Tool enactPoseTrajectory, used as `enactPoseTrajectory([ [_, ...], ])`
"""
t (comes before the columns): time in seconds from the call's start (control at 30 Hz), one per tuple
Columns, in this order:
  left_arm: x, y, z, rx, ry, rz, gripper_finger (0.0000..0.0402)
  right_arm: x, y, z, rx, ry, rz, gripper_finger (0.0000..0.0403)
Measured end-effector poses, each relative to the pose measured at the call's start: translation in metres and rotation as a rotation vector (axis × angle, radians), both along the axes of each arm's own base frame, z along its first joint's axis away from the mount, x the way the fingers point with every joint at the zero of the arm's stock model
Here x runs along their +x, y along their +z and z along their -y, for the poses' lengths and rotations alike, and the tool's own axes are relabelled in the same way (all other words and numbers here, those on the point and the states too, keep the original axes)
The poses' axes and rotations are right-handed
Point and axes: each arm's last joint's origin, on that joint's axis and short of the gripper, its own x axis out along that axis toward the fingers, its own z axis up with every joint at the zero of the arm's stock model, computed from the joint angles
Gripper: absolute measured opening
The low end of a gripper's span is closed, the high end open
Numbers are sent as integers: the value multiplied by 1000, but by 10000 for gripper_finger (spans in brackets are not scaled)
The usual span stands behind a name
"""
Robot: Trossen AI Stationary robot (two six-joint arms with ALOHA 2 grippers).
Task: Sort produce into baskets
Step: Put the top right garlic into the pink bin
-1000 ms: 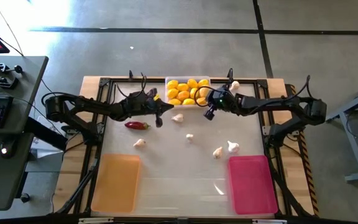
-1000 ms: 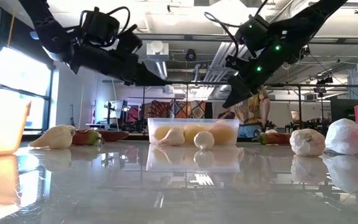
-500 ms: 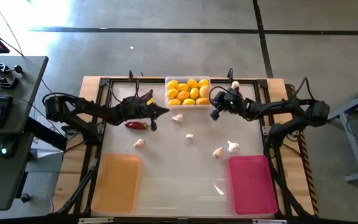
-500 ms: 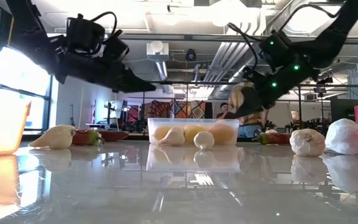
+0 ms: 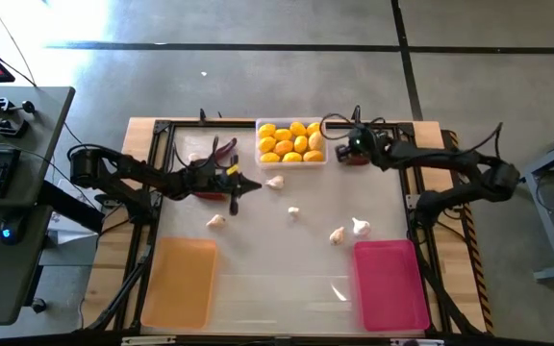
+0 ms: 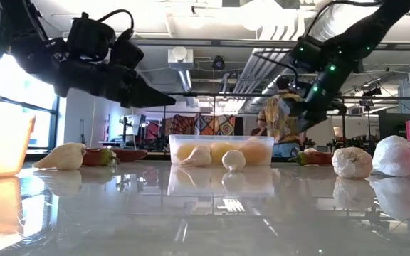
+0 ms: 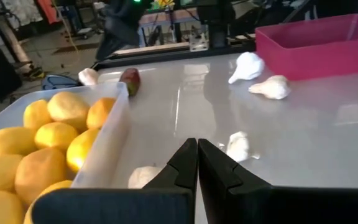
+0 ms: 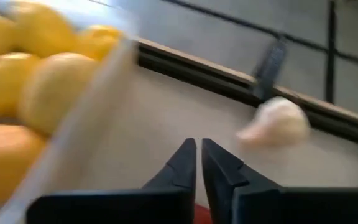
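A clear tray [image 5: 291, 126] holds several yellow-orange lemons [image 5: 290, 142] at the table's far middle. My left gripper [image 5: 256, 185] is shut and empty above the table, left of a garlic bulb [image 5: 275, 181]; its wrist view [image 7: 197, 146] looks past the lemons [image 7: 36, 149] toward the pink tray [image 7: 322, 40]. My right gripper [image 5: 345, 150] is empty and just starting to open, just right of the clear tray, over a red chili [image 5: 356, 160]. In its wrist view [image 8: 199, 146] a garlic bulb [image 8: 277, 122] lies ahead. The orange tray [image 5: 181, 282] and pink tray [image 5: 390, 284] stand near the front.
Garlic bulbs lie loose on the table [image 5: 293, 211] [image 5: 216, 220] [image 5: 337, 234] [image 5: 360, 226]. A red chili [image 5: 215, 195] lies under my left arm, and another chili [image 5: 223, 149] and a garlic bulb [image 5: 192, 157] lie far left. A person [image 6: 272, 117] stands in the room behind.
My left gripper has moved toward the table's near edge and a little toward its left, still shut. My right gripper has moved from beside the clear tray's near right corner toward the table's right and far edge and has turned to face the far edge.
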Motion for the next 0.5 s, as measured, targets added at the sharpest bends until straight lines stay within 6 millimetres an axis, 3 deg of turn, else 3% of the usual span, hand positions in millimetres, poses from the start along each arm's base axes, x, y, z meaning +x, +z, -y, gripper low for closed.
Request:
enactPoseTrajectory([
  [0.13,1,0,3,25,-18,-2,0,-9,7,15,38,-102,-6,76],
  [0.37,1,-1,3,25,-16,-9,0,-22,1,41,81,-168,-55,198],
  [0.5,1,-1,3,25,-17,-10,0,-22,-1,59,128,-185,-73,238],
])
